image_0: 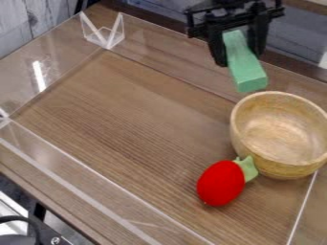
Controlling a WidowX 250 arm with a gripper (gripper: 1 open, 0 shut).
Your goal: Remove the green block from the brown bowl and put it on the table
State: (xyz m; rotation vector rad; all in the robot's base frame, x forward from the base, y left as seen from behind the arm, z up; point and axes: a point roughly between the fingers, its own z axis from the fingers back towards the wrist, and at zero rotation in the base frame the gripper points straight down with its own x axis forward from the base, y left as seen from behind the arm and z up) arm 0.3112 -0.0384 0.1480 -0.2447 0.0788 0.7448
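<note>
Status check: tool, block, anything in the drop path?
Tool shut on block, hanging above table. Bowl empty. Strawberry beside bowl, not under block.

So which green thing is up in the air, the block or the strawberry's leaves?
The green block. The gripper holds it above the table, beside the brown bowl. The strawberry lies on the table.

A lab-style test bench: wood-grain table point(115, 105) fenced by low clear acrylic walls point(57, 57).
</note>
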